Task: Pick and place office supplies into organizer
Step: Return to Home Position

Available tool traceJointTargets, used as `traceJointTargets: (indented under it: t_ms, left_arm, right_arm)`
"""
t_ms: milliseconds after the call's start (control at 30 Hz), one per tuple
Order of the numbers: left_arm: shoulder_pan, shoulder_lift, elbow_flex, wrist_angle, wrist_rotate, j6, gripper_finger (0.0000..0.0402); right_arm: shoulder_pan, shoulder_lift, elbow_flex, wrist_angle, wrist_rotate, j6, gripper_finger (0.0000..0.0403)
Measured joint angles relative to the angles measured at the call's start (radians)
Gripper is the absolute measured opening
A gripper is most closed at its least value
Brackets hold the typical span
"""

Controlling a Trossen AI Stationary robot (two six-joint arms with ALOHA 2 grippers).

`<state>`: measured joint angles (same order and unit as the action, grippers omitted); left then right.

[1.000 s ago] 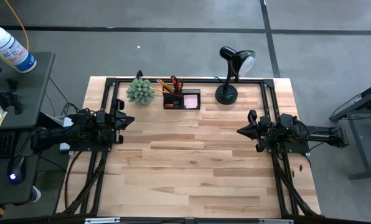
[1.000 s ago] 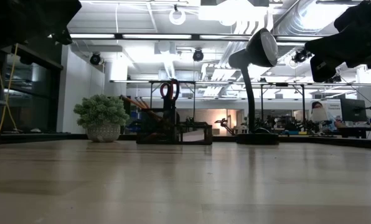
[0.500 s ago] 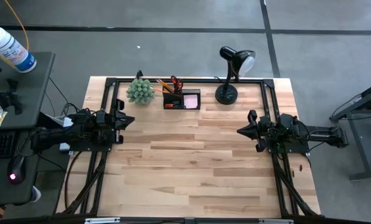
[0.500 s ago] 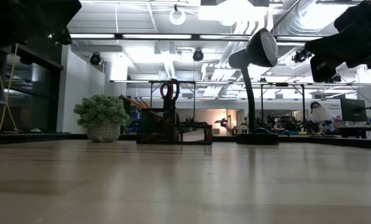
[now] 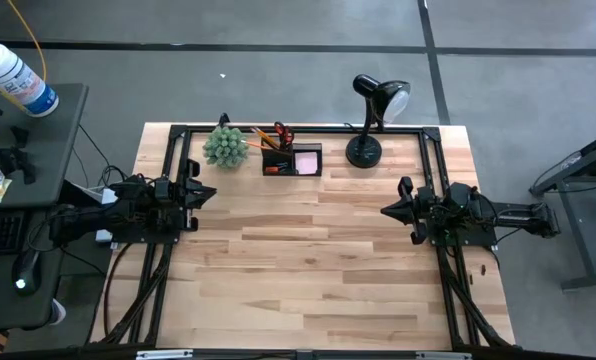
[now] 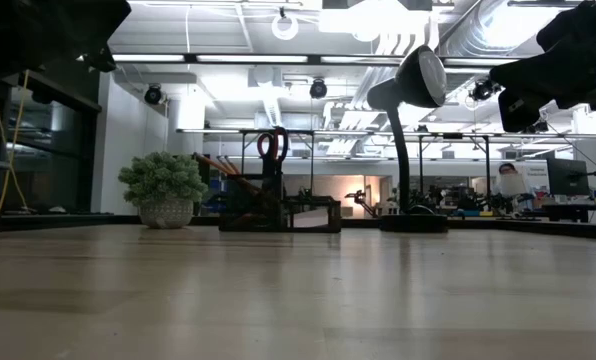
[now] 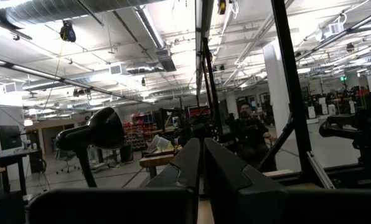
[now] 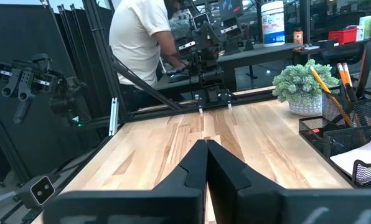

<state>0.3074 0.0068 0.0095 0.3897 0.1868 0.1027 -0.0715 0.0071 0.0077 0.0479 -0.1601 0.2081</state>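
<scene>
The organizer (image 5: pixel 291 160) stands at the far edge of the table (image 5: pixel 308 270), between plant (image 5: pixel 224 147) and lamp (image 5: pixel 366 150), with the scissors (image 5: pixel 281 132) upright inside. The left hand (image 5: pixel 206 193) and right hand (image 5: pixel 388 211) are clenched and empty, well apart from it. The left one seems slightly nearer.

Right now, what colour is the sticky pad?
The pad is pink, clearest in the high view.

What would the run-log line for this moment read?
left gripper: shut, parked at left | right gripper: shut, parked at right | scissors: standing in organizer
</scene>
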Motion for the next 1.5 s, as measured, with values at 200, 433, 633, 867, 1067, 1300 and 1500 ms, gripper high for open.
traceJointTargets:
  t_ms: [200, 433, 633, 867, 1067, 1300, 1500]
  left_arm:
    - [0.0, 0.0, 0.0, 0.0, 0.0, 0.0, 0.0012]
    - [0.0, 0.0, 0.0, 0.0, 0.0, 0.0, 0.0012]
    - [0.0, 0.0, 0.0, 0.0, 0.0, 0.0, 0.0012]
    - [0.0, 0.0, 0.0, 0.0, 0.0, 0.0, 0.0012]
    - [0.0, 0.0, 0.0, 0.0, 0.0, 0.0, 0.0012]
    - [0.0, 0.0, 0.0, 0.0, 0.0, 0.0, 0.0012]
    - [0.0, 0.0, 0.0, 0.0, 0.0, 0.0, 0.0012]
  right_arm:
    - [0.0, 0.0, 0.0, 0.0, 0.0, 0.0, 0.0004]
    - [0.0, 0.0, 0.0, 0.0, 0.0, 0.0, 0.0002]
    - [0.0, 0.0, 0.0, 0.0, 0.0, 0.0, 0.0004]
    - [0.0, 0.0, 0.0, 0.0, 0.0, 0.0, 0.0005]
    - [0.0, 0.0, 0.0, 0.0, 0.0, 0.0, 0.0003]
    - [0.0, 0.0, 0.0, 0.0, 0.0, 0.0, 0.0002]
    - [0.0, 0.0, 0.0, 0.0, 0.0, 0.0, 0.0007]
